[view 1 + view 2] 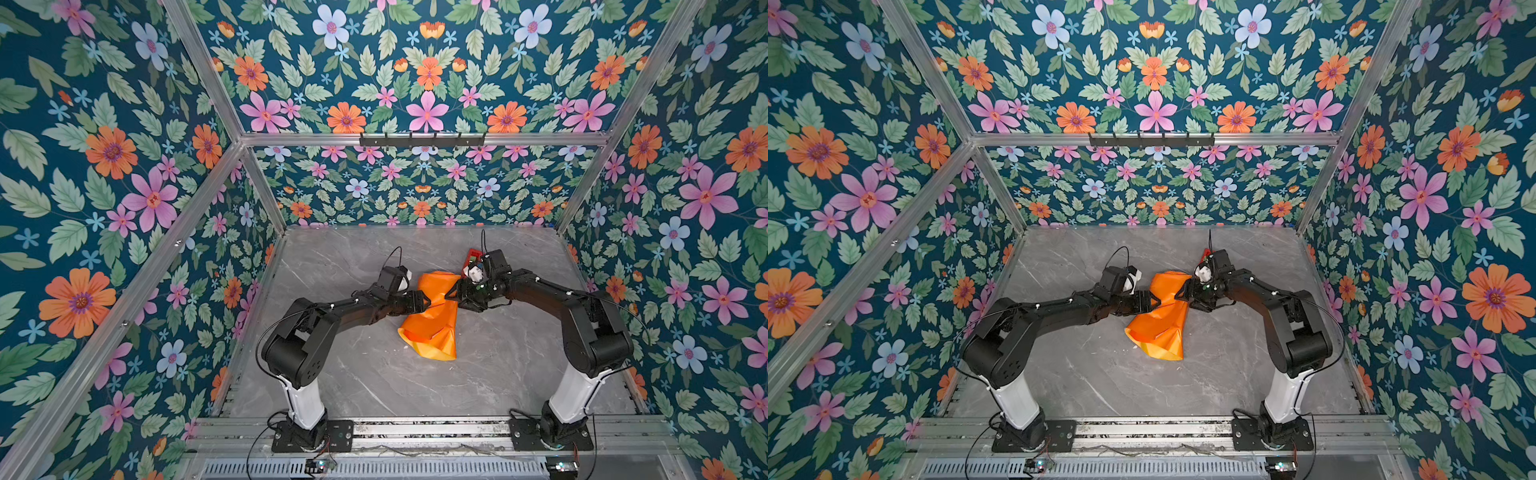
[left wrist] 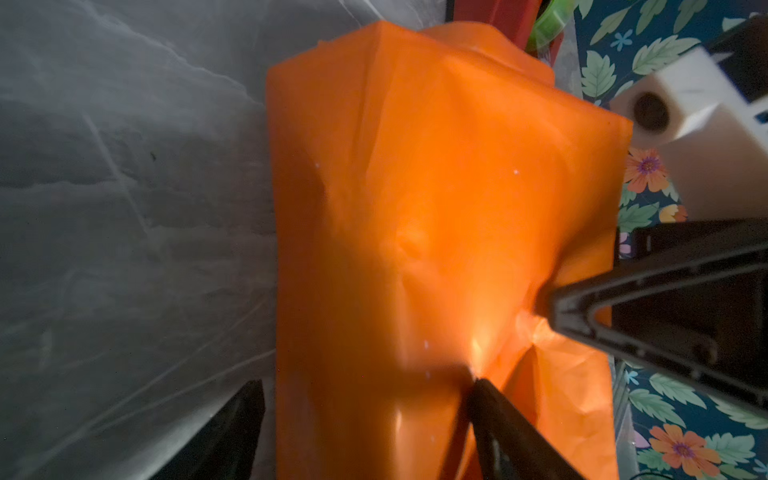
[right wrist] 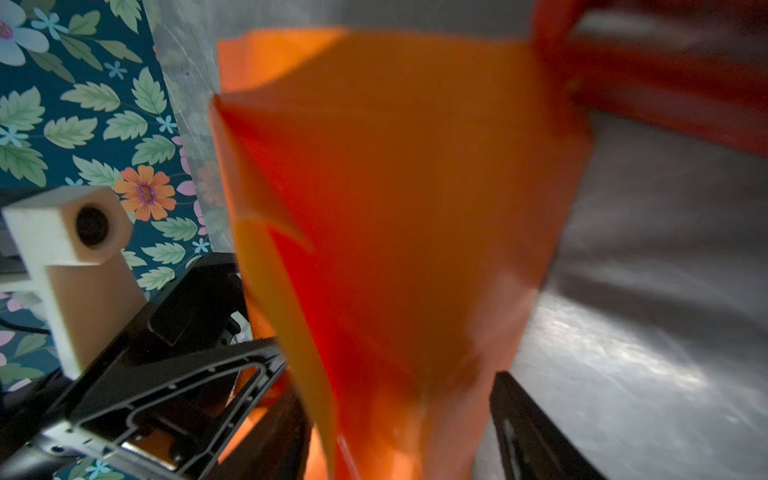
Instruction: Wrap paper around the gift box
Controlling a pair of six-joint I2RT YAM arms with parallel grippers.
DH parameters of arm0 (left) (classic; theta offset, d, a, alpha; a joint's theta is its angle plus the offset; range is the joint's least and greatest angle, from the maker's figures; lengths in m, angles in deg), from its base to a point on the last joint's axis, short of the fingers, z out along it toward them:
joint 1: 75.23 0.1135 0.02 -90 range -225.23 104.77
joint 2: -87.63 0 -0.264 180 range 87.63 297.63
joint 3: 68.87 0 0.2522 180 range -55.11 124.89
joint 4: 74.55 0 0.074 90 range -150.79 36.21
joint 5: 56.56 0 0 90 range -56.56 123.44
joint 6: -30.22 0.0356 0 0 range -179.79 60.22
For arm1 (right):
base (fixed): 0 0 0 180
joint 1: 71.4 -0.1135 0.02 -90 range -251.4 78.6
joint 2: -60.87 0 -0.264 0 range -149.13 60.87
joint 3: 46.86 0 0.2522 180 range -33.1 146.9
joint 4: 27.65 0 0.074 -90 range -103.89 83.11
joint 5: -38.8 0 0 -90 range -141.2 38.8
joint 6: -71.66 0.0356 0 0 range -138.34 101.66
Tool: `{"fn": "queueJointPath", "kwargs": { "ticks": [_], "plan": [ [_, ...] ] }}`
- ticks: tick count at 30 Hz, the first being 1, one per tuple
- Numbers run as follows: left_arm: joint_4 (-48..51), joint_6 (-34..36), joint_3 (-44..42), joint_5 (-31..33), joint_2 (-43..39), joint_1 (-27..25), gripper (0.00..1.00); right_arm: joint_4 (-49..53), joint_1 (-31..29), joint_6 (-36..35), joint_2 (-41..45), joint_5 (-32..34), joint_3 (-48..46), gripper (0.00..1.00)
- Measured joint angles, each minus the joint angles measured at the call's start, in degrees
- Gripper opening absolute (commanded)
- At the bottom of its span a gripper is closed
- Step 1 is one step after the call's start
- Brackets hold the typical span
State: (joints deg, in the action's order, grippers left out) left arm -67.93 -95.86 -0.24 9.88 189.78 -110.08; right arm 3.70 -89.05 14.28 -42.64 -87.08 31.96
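The paper [image 1: 432, 328] [image 1: 1158, 332] lies crumpled on the table, bright orange and pinched to a narrow waist in both top views. The gift box is hidden, no blue shows anywhere. My left gripper [image 1: 424, 301] [image 2: 365, 415] reaches the waist from the left, jaws spread astride the paper [image 2: 436, 187]. One finger dents the sheet and a sliver of table shows beside the other. My right gripper [image 1: 451, 295] [image 3: 399, 428] meets the waist from the right, jaws wide apart with the paper [image 3: 395, 208] filling the space between them.
A red tape dispenser [image 1: 473, 255] [image 3: 665, 83] stands just behind the right wrist, close to the paper's far end. The grey marble table [image 1: 374, 374] is walled by flowered panels, with an aluminium rail along its near edge. The two grippers nearly touch each other.
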Motion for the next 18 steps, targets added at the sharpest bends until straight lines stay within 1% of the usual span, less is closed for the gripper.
{"fn": "queueJointPath", "kwargs": {
  "ticks": [4,8,13,18],
  "plan": [
    [-0.81,-2.12,-2.27,2.43,-1.99,-1.51,0.79,-0.57,-0.68,0.11,-0.59,-0.81,-0.66,0.57],
    [-0.85,-4.42,-4.98,4.28,-4.83,-2.95,0.79,-0.76,-1.49,-1.18,-0.59,-1.57,-0.94,0.54],
    [-0.57,-7.32,-9.11,6.4,-9.03,-5.31,0.79,-0.72,-3.13,-3.23,-0.13,-2.75,-1.77,0.52],
    [-0.85,-10.29,-13.0,7.52,-12.57,-6.6,0.8,-0.83,-4.22,-4.81,0.83,-4.07,-3.67,0.52]
  ]
}}
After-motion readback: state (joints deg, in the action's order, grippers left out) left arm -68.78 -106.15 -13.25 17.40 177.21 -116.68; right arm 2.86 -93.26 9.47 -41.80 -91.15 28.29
